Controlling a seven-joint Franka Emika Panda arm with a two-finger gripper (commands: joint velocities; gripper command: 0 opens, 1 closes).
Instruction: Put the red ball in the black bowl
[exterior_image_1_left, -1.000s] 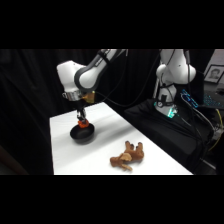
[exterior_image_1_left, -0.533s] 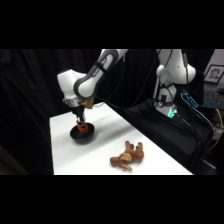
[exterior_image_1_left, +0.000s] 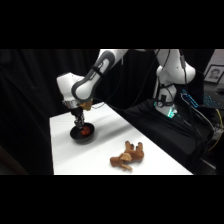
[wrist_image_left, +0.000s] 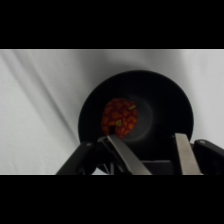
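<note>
On the white worktop, toward its far left corner in the side view, the black bowl is sitting flat, and the red ball is lying inside it. Seen from the wrist, the ball is resting on the bowl's floor, left of centre, well within the dark rim — its surface is showing red-orange with small greenish flecks.

The gripper is hanging directly above the bowl, with the white arm arching back toward the base at the upper right. In the wrist view the gripper is showing two metal fingers rising from the bottom edge; the jaws are standing apart with an empty gap between them, gripping nothing. The left finger's tip is overlapping the ball's lower edge in that view — whether it is touching the ball cannot be told.

Well apart from the bowl, nearer the worktop's front right, a brown plush toy is lying on its side. Black cloth is hanging behind the worktop.
</note>
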